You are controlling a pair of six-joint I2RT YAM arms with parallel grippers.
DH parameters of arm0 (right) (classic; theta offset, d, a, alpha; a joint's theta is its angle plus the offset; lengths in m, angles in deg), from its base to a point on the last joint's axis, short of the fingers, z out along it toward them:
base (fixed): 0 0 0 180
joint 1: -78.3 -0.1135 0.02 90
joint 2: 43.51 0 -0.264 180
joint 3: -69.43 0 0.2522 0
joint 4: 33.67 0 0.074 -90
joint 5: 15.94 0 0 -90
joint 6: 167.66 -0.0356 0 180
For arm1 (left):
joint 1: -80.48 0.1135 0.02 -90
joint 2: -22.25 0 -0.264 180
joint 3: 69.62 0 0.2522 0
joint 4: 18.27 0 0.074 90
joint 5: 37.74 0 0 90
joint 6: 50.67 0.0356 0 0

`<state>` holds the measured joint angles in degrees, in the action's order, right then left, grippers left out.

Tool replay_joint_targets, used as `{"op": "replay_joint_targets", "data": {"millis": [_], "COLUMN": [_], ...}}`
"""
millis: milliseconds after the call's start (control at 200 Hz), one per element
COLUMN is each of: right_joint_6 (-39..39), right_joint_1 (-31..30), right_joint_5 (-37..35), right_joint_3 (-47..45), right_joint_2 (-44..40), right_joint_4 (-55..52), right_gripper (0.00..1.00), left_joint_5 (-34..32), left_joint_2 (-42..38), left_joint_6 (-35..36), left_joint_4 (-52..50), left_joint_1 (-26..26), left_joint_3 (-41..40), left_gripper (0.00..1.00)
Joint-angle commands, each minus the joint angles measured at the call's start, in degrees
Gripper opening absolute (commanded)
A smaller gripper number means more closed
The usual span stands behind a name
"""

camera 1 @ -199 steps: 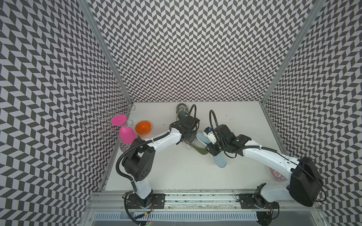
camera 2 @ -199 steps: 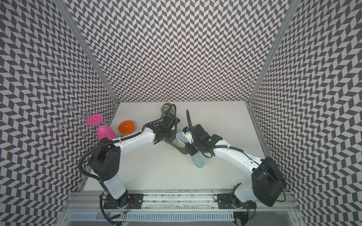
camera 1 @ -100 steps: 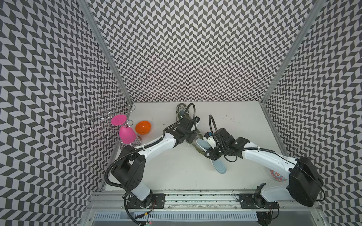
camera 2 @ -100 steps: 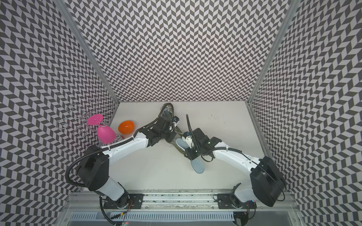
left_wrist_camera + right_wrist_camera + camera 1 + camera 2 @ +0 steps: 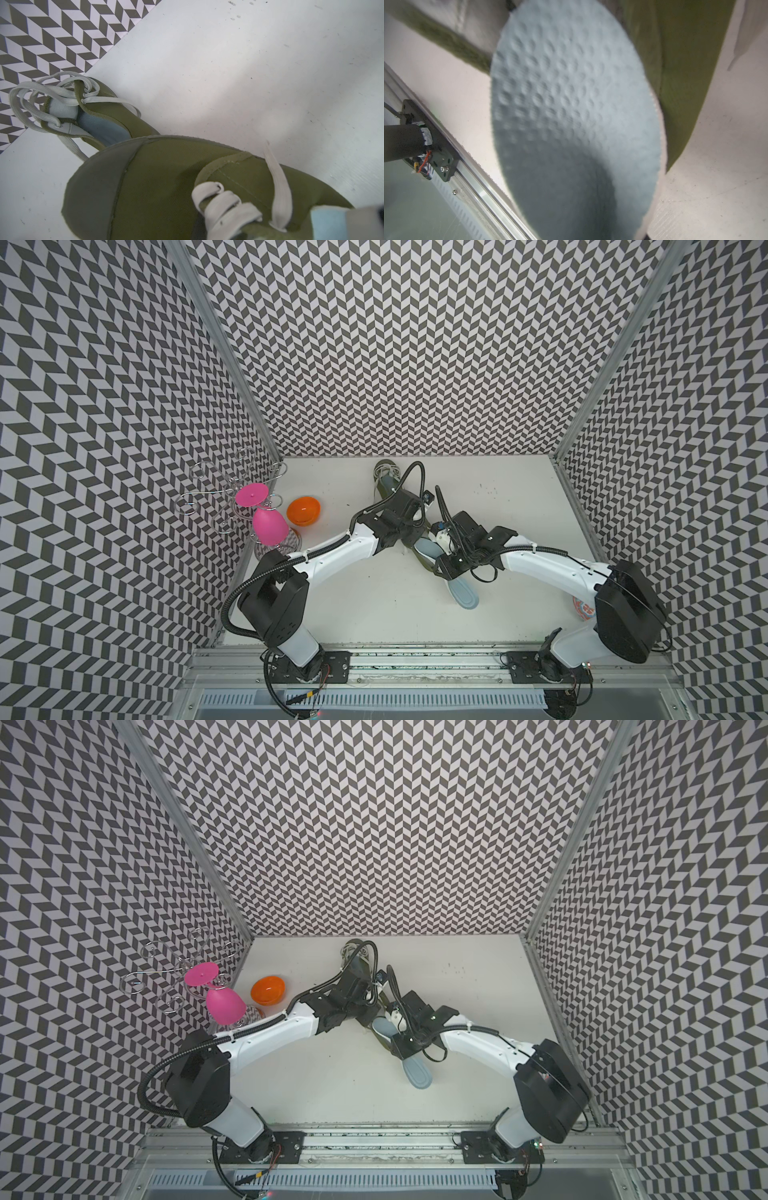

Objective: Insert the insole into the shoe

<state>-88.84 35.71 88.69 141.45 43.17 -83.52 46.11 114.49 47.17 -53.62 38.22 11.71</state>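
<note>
As my right fingers [image 5: 444,573] sit part-closed around the grey-blue insole [image 5: 571,124], one end of it is held over the mouth of the olive shoe [image 5: 166,187] while the other juts out over the desk [image 5: 365,614]. My left fingers [image 5: 413,537] are clamped tight, apparently on the shoe's upper (the pinch itself is hidden from me). If I push from this angle, the soft insole may buckle at the collar. So thin a hold could also let the shoe swivel into the second shoe [image 5: 116,116] just beyond its toe.
</note>
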Motion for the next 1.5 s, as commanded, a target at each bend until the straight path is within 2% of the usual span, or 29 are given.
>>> {"op": "replay_joint_targets", "data": {"millis": [0,340,566,651,806,1051,1307,1497], "right_joint_6": [-1.41,-1.69,-1.02,-0.11,1.42,1.22,1.34,2.34], "right_joint_1": [-0.21,0.22,0.54,0.51,0.58,0.58,0.58,0.60], "right_joint_5": [-2.23,-7.30,-9.16,-8.95,-10.97,-10.91,-12.45,-12.31], "right_joint_3": [3.68,8.54,10.48,11.12,6.72,5.37,9.49,13.36], "right_joint_2": [1.85,5.51,8.33,8.94,8.43,8.69,9.03,9.49], "right_joint_4": [2.70,2.87,4.91,3.21,1.42,0.88,2.30,3.89], "right_gripper": [0.34,0.35,0.34,0.34,0.34,0.33,0.33,0.34], "left_joint_5": [5.93,7.41,13.36,9.12,8.67,9.25,14.86,15.29], "left_joint_2": [-2.63,-2.79,-5.31,-4.35,-5.30,-8.89,-6.54,-3.67], "left_joint_6": [-1.21,-0.29,-0.91,-2.65,-4.06,-4.19,-1.15,-0.85], "left_joint_4": [0.40,-2.23,0.31,-1.08,-0.08,4.19,1.00,-1.88], "left_joint_1": [-2.09,-2.68,-2.25,-0.50,4.81,4.51,1.04,0.70], "left_joint_3": [2.32,2.83,0.23,0.17,-1.04,-2.63,-1.76,-0.24], "left_gripper": [0.08,0.06,0.07,0.07,0.03,0.04,0.04,0.04]}}
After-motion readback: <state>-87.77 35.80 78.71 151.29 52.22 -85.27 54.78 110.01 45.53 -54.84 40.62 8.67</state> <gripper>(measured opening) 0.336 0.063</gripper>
